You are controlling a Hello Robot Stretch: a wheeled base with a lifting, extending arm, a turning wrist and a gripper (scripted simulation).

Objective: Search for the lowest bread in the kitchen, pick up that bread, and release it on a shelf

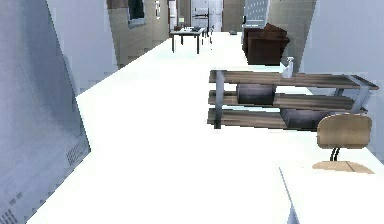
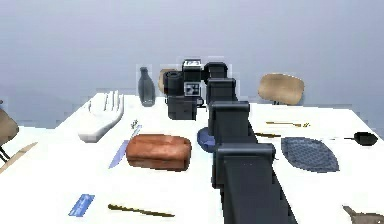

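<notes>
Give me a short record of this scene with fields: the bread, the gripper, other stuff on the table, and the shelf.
bread: brown loaf lying on the white table, left of the arm in the arm side view
gripper: farther up than the loaf, near a bottle; cannot tell whether it holds anything
other table items: white hand statue, dark plate
shelf: three-level unit at the forward view's right, beyond a chair

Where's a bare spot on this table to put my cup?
Bare tabletop lies this side of the dark plate, right of the arm, and between the white hand statue and the blue card. It's crowded around the bread and gripper.
</notes>
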